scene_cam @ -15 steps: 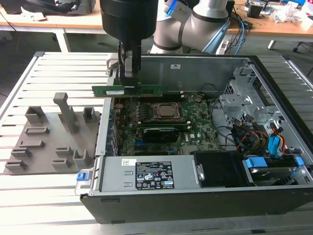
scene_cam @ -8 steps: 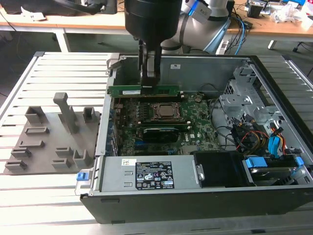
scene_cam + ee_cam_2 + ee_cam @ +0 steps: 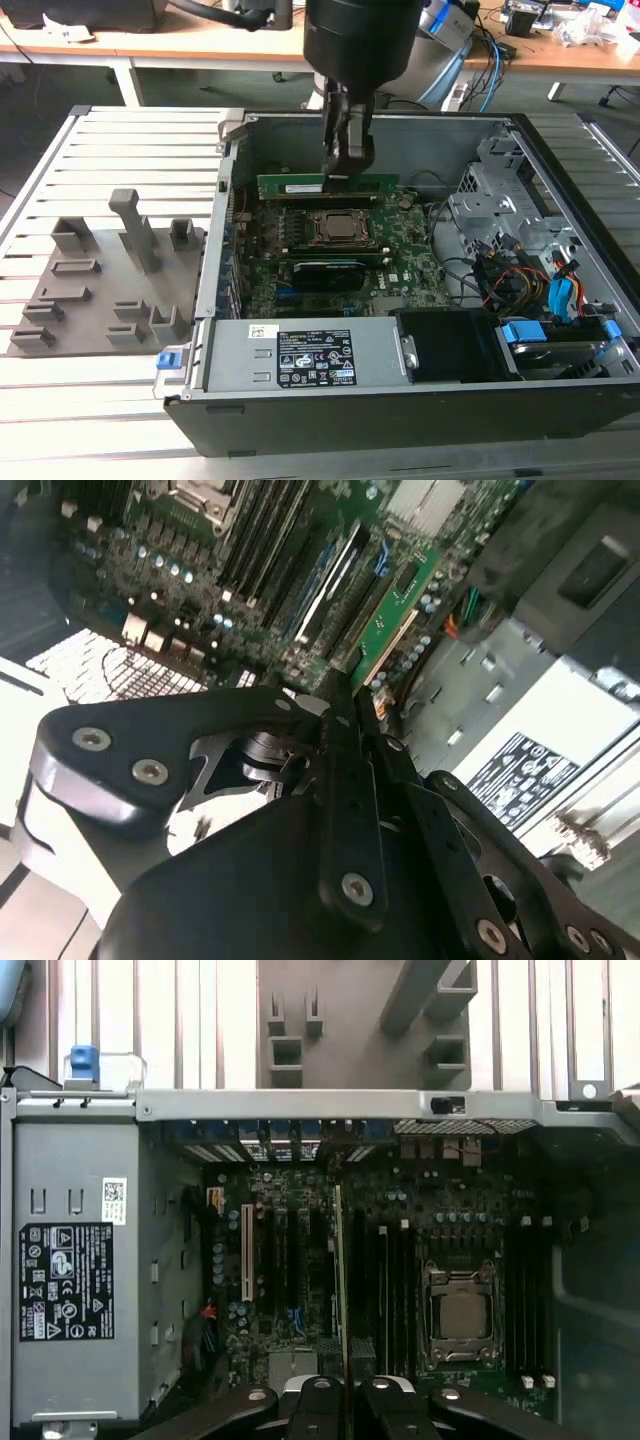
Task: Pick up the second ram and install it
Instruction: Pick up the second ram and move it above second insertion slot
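Exterior view, arm: the black arm reaches down from above into the uncovered computer case (image 3: 560, 400), which lies flat on a slatted metal counter (image 3: 120, 140).
Pincer state: the pincer (image 3: 345, 172) is drawn narrow and clamped on the second ram (image 3: 385, 184), gripping its upper long edge near the middle.
Second ram, position: inside the case, standing on its long edge and level. It is over the motherboard (image 3: 410, 250), just beyond the CPU socket (image 3: 340, 228) on the side away from the power supply (image 3: 310, 355).
Second ram, seating: the lower edge hangs clear of the slots.
First wrist view: the second ram (image 3: 340, 1260) appears edge-on as a thin line. It runs out from the pincer (image 3: 345, 1405) alongside the black memory slots (image 3: 385, 1290). It sits between the CPU socket (image 3: 458, 1310) and the expansion slots (image 3: 275, 1260).
Second wrist view: the green board of the second ram (image 3: 395, 615) projects past the pincer (image 3: 345, 695) toward the motherboard (image 3: 180, 570).
Power supply: grey box with a printed label, set against the near wall of the case in the exterior view.
Fixture: a grey part holder (image 3: 110, 270) rests on the counter beside the case, on the exterior view's left.
Latch: a blue clip (image 3: 170, 357) sits at the case corner next to the power supply.
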`<state>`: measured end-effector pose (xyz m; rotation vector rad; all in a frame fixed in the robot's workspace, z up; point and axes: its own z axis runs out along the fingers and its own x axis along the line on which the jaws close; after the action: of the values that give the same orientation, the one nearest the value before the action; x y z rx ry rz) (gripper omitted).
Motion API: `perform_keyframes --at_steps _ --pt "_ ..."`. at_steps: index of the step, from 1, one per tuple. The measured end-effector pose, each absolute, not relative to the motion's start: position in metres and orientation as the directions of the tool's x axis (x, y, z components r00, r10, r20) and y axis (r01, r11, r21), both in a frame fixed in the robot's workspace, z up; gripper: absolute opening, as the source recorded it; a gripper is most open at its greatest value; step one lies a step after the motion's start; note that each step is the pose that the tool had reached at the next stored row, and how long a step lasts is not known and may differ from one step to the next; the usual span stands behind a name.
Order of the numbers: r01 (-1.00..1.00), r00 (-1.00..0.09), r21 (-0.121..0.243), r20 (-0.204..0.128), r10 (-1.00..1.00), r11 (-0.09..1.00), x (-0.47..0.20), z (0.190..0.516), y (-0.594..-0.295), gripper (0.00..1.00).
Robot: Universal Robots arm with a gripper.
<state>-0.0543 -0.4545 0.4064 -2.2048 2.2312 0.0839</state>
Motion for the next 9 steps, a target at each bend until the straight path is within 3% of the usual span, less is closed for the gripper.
perform_keyframes --at_steps 9 --pt "-0.999 -0.013 0.036 -0.042 -0.999 0.011 -0.015 0.406 -0.453 0.14"
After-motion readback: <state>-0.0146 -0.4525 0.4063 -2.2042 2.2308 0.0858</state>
